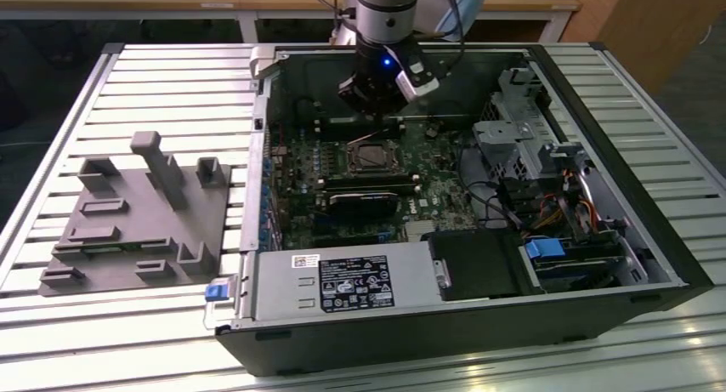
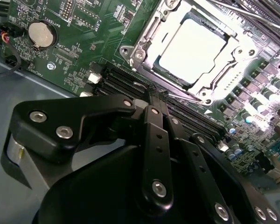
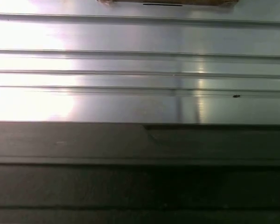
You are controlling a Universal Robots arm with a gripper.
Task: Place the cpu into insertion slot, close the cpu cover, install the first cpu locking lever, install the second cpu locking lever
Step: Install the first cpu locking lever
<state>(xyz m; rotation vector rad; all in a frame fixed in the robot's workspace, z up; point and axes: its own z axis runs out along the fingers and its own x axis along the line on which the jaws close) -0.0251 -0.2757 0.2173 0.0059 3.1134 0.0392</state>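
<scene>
The gripper (image 2: 151, 100) hides its own fingertips in the second wrist view; glare washes out the cpu (image 2: 192, 49).

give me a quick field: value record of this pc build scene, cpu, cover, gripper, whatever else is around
cpu: silvery square chip seated in the socket on the motherboard
cpu cover: metal frame lying down around the chip, chip showing through its window
gripper: above the motherboard, beside the socket, holding nothing visible
arm: reaches down into the open computer case in the exterior view
coin battery: round cell on the board, away from the socket
grey fixture: on the slatted table, at the exterior view's left of the case
</scene>
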